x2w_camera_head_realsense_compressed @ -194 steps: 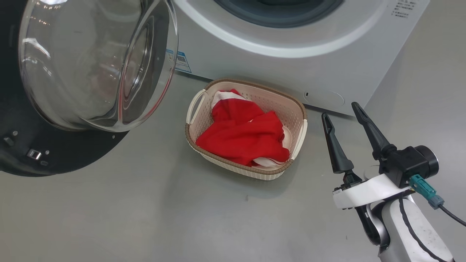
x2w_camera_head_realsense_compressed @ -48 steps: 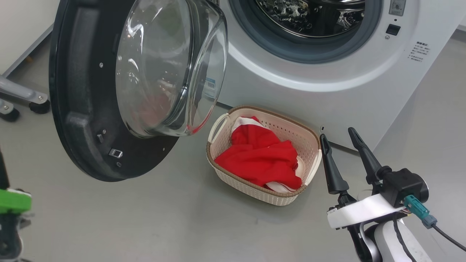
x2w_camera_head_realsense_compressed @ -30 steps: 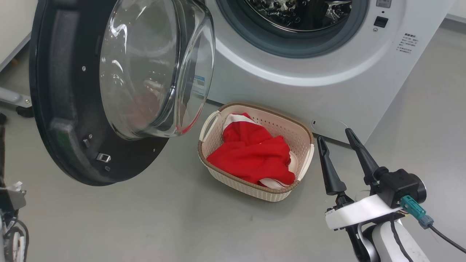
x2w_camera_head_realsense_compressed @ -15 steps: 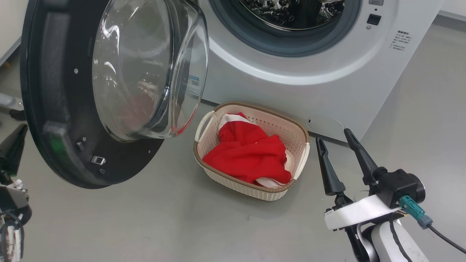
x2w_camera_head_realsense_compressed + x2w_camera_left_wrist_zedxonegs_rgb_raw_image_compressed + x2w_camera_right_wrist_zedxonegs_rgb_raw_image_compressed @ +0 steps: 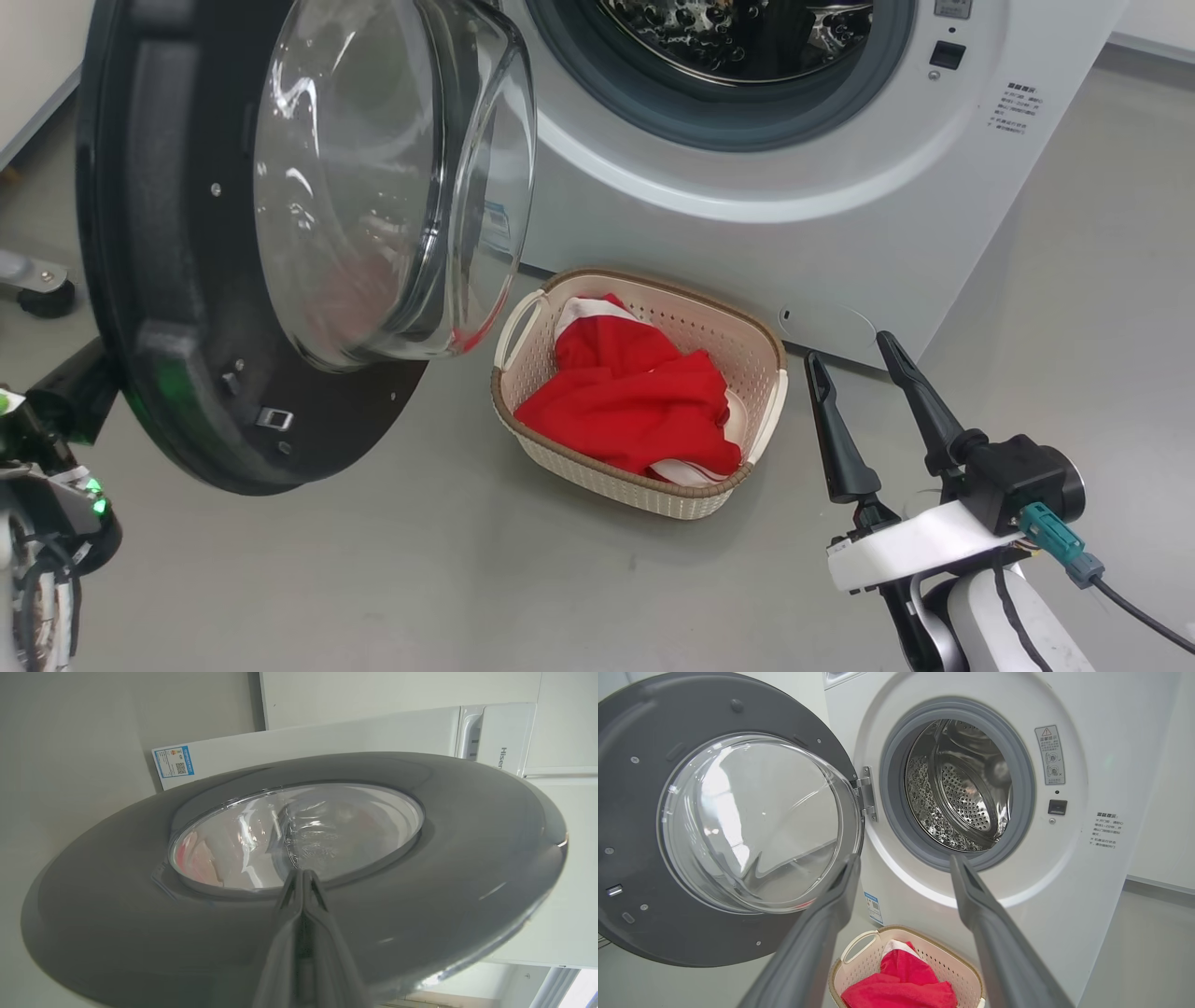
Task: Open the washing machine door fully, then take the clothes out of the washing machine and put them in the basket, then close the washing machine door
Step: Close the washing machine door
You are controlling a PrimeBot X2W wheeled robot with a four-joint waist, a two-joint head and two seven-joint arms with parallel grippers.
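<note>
Door: the large round black-rimmed washing machine door (image 5: 140,280), with its bulging clear glass bowl, stands swung out to the left of the mouth and is not yet shut.
Change: within the last second the left gripper (image 5: 303,877) has been brought up behind the door. In the head view its dark fingers are now seen just beside the outer edge of the rim, where they were further off before. The door seems turned a little toward the machine, but the camera has moved too, so this cannot be said for sure.
Left gripper: the fingers are pressed together with nothing between them and are pointed at the door's outer face, where glass meets rim. Contact cannot be told.
Right gripper: the right gripper (image 5: 847,348) is held wide apart and empty over the grey floor (image 5: 373,579), to the right of the basket, as before.
Clothes: the bright red fabric clothes (image 5: 635,401) with white trim are laid in the small cream perforated plastic basket (image 5: 607,471), which is stood on the floor close to the front of the big white washing machine (image 5: 747,261).
Drum: no garment is seen in the visible part of the shiny perforated steel drum (image 5: 738,37).
Meaning: the emptying is judged finished, and the closing of the door by a push is judged the step in hand.
</note>
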